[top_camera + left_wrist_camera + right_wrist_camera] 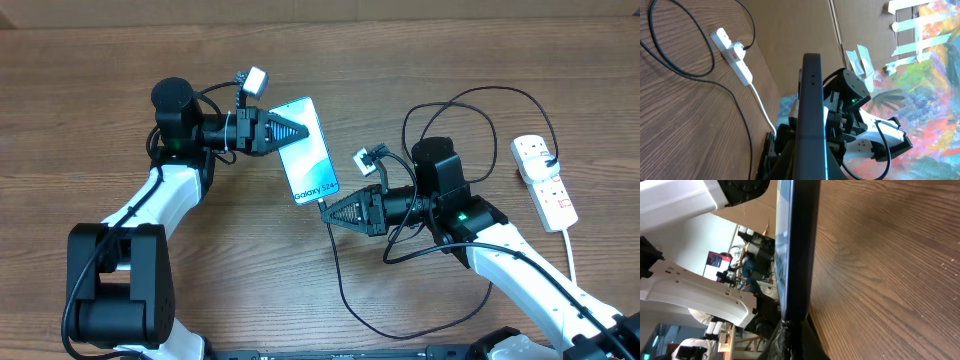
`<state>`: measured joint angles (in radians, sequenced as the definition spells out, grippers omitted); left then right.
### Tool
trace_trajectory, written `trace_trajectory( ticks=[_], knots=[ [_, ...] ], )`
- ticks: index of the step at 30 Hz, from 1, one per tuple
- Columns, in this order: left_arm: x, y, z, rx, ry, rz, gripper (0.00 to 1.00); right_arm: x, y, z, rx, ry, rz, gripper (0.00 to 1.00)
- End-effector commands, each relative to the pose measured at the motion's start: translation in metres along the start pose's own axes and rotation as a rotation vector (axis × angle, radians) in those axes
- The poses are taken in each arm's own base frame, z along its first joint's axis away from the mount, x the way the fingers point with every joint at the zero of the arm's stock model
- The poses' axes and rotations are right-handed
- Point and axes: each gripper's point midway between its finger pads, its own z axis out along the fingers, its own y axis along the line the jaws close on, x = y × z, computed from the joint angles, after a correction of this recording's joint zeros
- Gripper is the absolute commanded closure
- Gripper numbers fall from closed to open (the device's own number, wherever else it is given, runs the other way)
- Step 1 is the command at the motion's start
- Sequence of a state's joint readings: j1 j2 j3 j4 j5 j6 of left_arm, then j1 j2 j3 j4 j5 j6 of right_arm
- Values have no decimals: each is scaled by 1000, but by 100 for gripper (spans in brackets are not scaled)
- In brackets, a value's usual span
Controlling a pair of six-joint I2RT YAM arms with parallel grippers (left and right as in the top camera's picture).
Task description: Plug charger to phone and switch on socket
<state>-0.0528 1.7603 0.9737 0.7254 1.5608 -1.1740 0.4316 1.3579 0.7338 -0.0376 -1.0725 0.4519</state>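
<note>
Step in hand: we judge it to be mating the charger's connector with the phone's port. Switching on comes after.
Left gripper [303,131]: clenched on the far-left end of the phone [306,150]. Its wrist view looks straight along the phone's thin edge.
Right gripper [326,211]: clenched at the phone's near end, where the charger [340,285] leaves its tips. We take it to be grasping the connector tip, which is hidden.
Phone: screen up over the middle of the desk [100,80], slanting between the two grippers with the "Galaxy S24+" text toward the right gripper. It is lifted well clear of the desk.
Charger: from the right gripper it runs toward the near edge, loops right under the right arm, and arcs over to the power strip [545,182].
Power strip: at the right edge of the desk, well apart from both grippers, with a black plug already in it.
Seating: we cannot tell whether the connector is fully home.
Doing it well: we keep the left grip firm as a brace and push the connector straight along the phone's long axis. We avoid twisting and leave slack in the loop.
Risk: an angled push could skew the phone in the left grip or jam the tip.
</note>
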Motion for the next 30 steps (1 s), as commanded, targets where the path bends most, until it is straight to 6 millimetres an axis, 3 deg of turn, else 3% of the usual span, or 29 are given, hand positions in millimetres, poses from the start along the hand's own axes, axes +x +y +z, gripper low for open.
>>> trace_trajectory(
  ticks=[1, 30],
  knots=[
    [0, -7, 3, 12, 28, 47, 96, -12, 3, -2, 6, -24, -23, 96],
    [-1, -7, 2, 11, 26, 51, 96, -6, 10, -2, -38, 5, -21, 96]
  ],
)
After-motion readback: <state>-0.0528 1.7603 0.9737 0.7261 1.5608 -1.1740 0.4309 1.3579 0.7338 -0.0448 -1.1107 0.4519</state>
